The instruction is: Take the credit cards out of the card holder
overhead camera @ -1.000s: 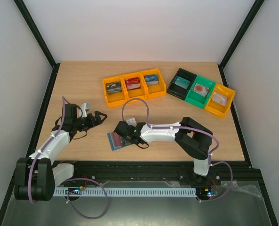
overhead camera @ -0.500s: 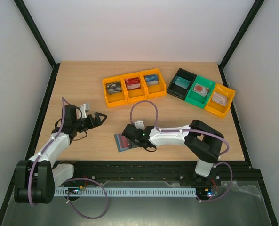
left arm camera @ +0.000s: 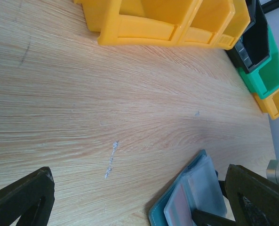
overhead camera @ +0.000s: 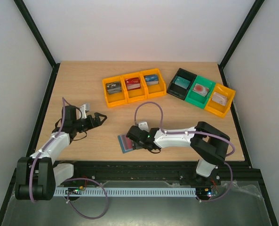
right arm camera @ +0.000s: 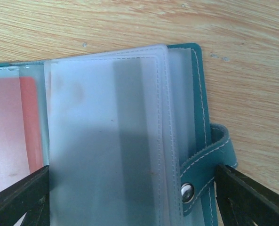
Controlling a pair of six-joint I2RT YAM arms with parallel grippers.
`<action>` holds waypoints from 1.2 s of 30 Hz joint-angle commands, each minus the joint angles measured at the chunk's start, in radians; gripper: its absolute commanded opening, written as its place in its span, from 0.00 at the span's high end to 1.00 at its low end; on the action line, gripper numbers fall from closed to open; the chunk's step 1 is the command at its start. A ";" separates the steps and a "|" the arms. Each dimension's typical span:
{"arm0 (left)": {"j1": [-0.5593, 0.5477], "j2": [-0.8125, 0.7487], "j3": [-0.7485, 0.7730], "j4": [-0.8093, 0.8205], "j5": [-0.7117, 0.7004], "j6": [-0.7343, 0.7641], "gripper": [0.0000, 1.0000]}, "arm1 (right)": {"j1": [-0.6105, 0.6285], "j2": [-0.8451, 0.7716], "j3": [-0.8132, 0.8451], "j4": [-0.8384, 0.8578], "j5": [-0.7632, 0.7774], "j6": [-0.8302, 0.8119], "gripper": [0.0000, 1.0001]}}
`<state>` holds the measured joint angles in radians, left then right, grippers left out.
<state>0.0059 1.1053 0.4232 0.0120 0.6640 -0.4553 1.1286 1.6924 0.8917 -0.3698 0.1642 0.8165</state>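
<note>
The card holder (overhead camera: 126, 143) lies open near the front edge of the counter (overhead camera: 83, 89), a reddish card (right arm camera: 10, 127) showing inside; the right tool (overhead camera: 135, 139) hangs over it, spread wide across its pages; the left tool (overhead camera: 99, 117), also spread, sits well apart.

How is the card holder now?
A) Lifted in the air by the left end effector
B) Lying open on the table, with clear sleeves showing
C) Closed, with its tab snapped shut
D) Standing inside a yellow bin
B: the card holder lies open flat on the table, clear sleeves facing up and snap tab undone, between the fingers of the right end effector.
</note>
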 commanded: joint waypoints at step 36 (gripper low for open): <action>-0.319 0.341 0.128 0.087 0.142 -0.073 0.00 | -0.168 -0.057 -0.065 0.142 -0.079 -0.014 0.48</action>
<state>-0.3069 1.4307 0.5117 0.0982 0.7795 -0.5419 0.9668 1.6600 0.8436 -0.2283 0.0776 0.7971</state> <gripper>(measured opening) 0.994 0.518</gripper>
